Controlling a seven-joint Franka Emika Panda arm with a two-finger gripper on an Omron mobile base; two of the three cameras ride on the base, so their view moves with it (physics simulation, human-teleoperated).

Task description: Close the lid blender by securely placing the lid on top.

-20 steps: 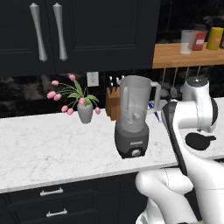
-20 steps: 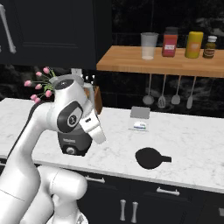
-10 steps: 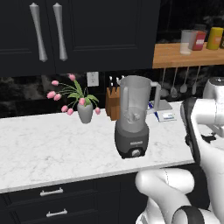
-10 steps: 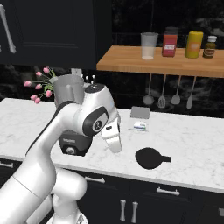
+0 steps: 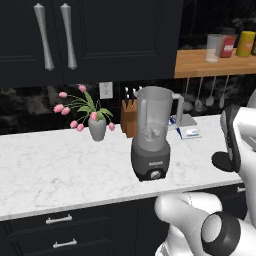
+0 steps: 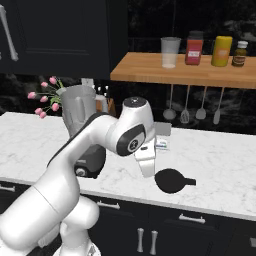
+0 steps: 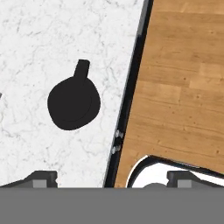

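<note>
Reaching for the lid, blender jar uncovered

The flat round black lid [image 7: 73,103] lies on the white marble bench [image 7: 39,39], ahead-left of the fingers [image 7: 112,178], seemingly spread wide; its tab points away.

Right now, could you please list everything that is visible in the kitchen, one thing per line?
lid: 1, black, flat on the counter near its front edge, apart from the blender
blender: 1, translucent grey jar on dark grey base, counter, top uncovered
flower vase: 1, grey with pink flowers, counter, left of the blender
knife block: 1, brown, behind the blender
counter: 1, white marble
shelf: 1, wooden, on the wall
containers on the shelf: 4, clear, red, yellow, brown
hanging utensils: 4, grey, under the shelf
cabinet handles: 2, silver, upper doors
claw: 1, dark tips, open, above the counter's front edge, holding nothing
</note>
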